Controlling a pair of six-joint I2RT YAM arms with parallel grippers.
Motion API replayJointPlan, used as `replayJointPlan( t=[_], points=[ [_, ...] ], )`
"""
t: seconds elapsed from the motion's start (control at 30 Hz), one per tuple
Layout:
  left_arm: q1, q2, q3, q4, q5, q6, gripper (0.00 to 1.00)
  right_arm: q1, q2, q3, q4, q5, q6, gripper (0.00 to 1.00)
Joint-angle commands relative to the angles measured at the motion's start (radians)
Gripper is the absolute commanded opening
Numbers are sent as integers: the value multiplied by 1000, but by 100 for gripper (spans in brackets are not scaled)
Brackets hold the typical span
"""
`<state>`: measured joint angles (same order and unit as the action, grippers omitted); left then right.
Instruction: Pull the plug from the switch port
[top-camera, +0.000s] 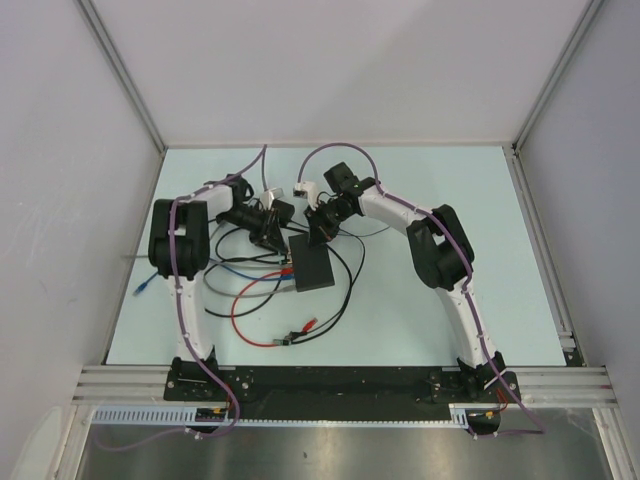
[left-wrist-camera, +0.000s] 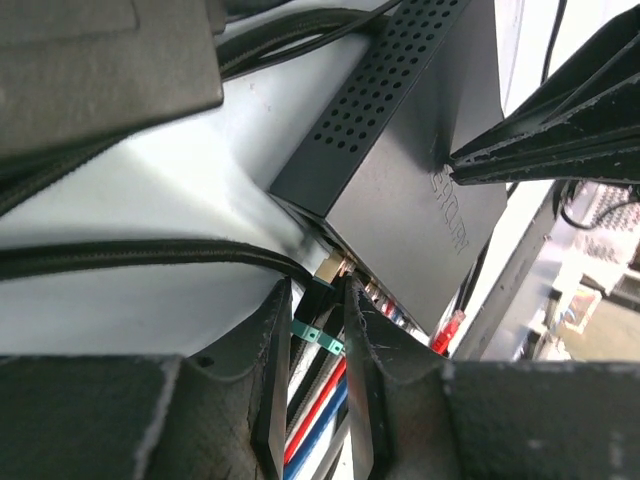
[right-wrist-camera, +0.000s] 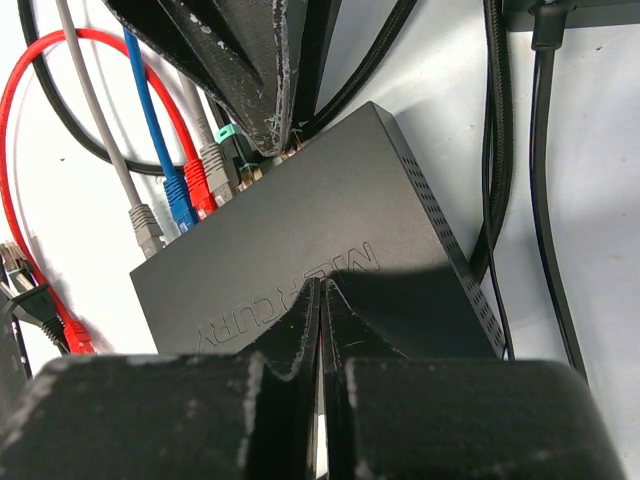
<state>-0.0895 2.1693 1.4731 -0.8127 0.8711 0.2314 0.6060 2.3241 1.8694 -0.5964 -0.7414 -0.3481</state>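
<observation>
**Item 1: switch (top-camera: 312, 264).** You find the flat black box lying on the table (top-camera: 430, 320), between the two arms and about mid-table. Its top carries raised lettering and one side wall is perforated with rows of small holes. The sockets run along the edge that faces the left arm.

**Item 2: plug (left-wrist-camera: 318, 294).** This is a black-booted plug at the socket edge of the switch, with its metal nose at the port mouth. A teal tie (left-wrist-camera: 318, 337) wraps the cable just behind it. You cannot tell from these views how deep it sits.

**Item 3: left gripper (left-wrist-camera: 317, 300).** It is closed narrowly on the plug, one finger on each side of the boot. The fingertips are just short of the switch edge.

**Item 4: right gripper (right-wrist-camera: 321, 300).** The fingers are pressed together with nothing between them. The tips bear down on the top face of the switch, about midway between the socket edge and the opposite edge.

**Item 5: neighbouring plugs, same socket edge.** You see an outer grey plug (right-wrist-camera: 145, 226), a blue plug (right-wrist-camera: 181, 208), a red plug (right-wrist-camera: 201, 188) and an inner grey plug (right-wrist-camera: 214, 160). They stand side by side, the inner grey one just beside the held plug.

**Item 6: loose cabling.** A red cable (top-camera: 250, 315) loops on the table nearer the arm bases. Black cables (right-wrist-camera: 545, 150) run past the perforated side of the switch.
</observation>
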Motion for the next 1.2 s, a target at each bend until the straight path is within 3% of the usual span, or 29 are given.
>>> replayJointPlan(
  t=[0.0, 0.13, 0.27, 0.6, 0.63, 0.73, 0.77, 0.97, 1.17],
  points=[
    [-27, 73, 85, -101, 22, 167, 0, 0, 44, -46, -56, 146, -35, 0],
    [-30, 70, 14, -167, 78, 325, 0, 0, 46, -49, -56, 151, -37, 0],
    [-30, 63, -51, -134, 39, 306, 0, 0, 43, -49, -52, 154, -37, 0],
    [-19, 130, 144, -197, 5, 240, 0, 0, 46, -52, -54, 162, -38, 0],
    [-19, 127, 144, -198, 9, 238, 1, -2, 44, -53, -54, 163, -40, 0],
    [-13, 112, 113, -152, 38, 178, 26, 0, 40, -58, -51, 171, -40, 0],
    [-12, 98, 84, -132, 52, 131, 29, 1, 40, -58, -51, 172, -40, 0],
    [-6, 81, 26, 9, 153, -38, 28, 9, 38, -59, -51, 183, -42, 0],
    [-3, 104, 42, 15, 166, -61, 36, 14, 27, -72, -52, 191, -49, 0]
  ],
)
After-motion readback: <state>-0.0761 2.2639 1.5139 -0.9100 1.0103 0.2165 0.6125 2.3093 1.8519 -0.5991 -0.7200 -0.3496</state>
